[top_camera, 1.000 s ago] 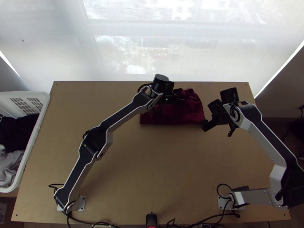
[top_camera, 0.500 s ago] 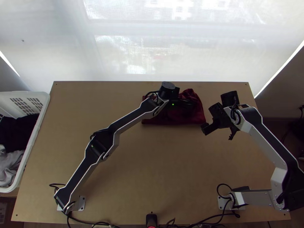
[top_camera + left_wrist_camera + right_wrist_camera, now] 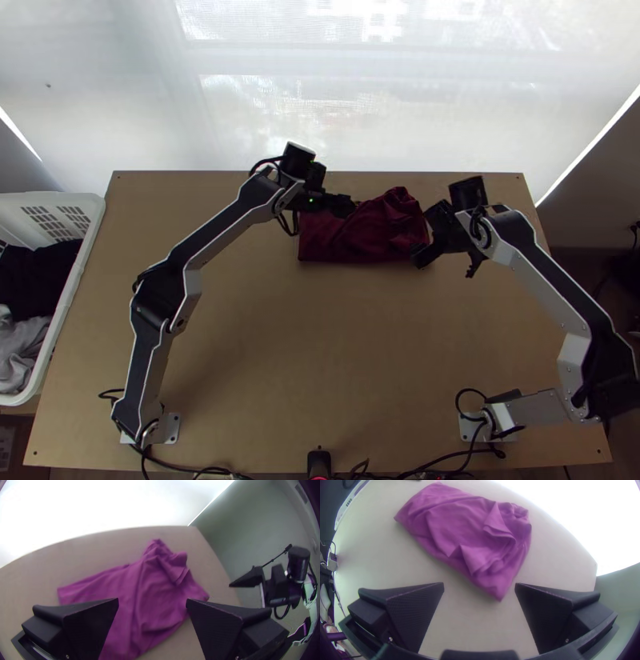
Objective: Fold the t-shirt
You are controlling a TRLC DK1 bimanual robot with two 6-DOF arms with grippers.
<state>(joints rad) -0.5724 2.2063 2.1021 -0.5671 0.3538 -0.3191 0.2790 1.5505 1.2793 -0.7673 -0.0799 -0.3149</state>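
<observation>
Light, smooth wood makes up the counter (image 3: 320, 344) under both claws. The left claw (image 3: 346, 206) hangs over the far left part of the t-shirt (image 3: 364, 232), its two flat black fingers spread wide with nothing pinched between them. The right claw (image 3: 445, 262) is likewise spread and gripping nothing, just beside the right end of the shirt, one pointed corner of which lies toward the gap between its tips. Between the claws, the soft dark red cloth lies in a low, uneven bundle, fairly straight along the edge toward the arms' bases, rumpled into ridges and a raised, crumpled peak toward the right claw. Well apart from the left claw, past the counter's left edge, sits a white slotted basket (image 3: 94, 226) with rounded corners, holding loose black cloth (image 3: 36, 276) and bunched grey cloth (image 3: 22, 344). Beyond both claws rises a pale, sheer, finely woven blind (image 3: 280, 96).
</observation>
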